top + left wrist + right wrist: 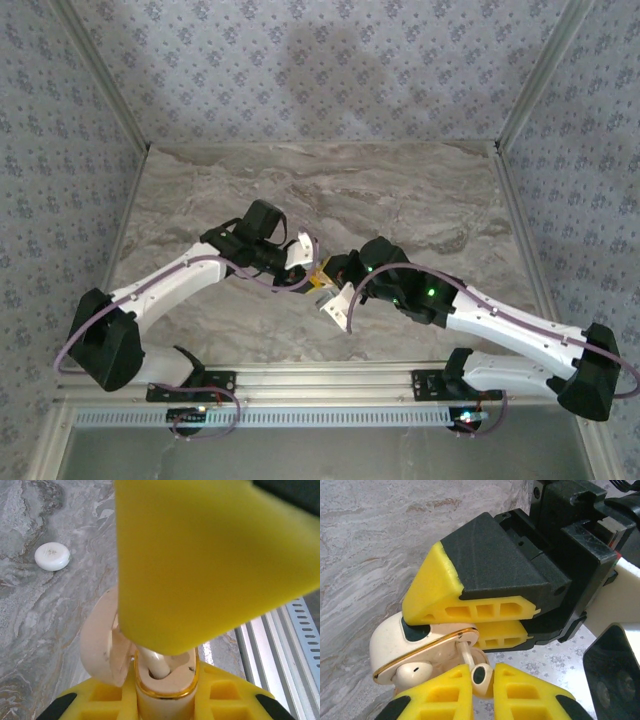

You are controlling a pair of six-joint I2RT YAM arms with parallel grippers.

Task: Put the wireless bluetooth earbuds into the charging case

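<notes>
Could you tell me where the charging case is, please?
Lower left in the right wrist view: the charging case is clamped in the left gripper, beside the earbud in the right gripper.

Top view: charging case point(322, 283) too small to make out, mostly hidden between left tool point(311, 279) and right tool point(336, 287)
Left wrist view: upper finger point(210, 560) blurred, hiding much of counter point(30, 630)
Right wrist view: right tool's fingers point(445, 695) cut off at bottom edge, earbud point(481, 674) half hidden between them

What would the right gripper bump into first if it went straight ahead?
The open case, held just ahead by the left gripper. The earbud pinched in the right gripper would likely touch it first, though depth is hard to judge.
</notes>
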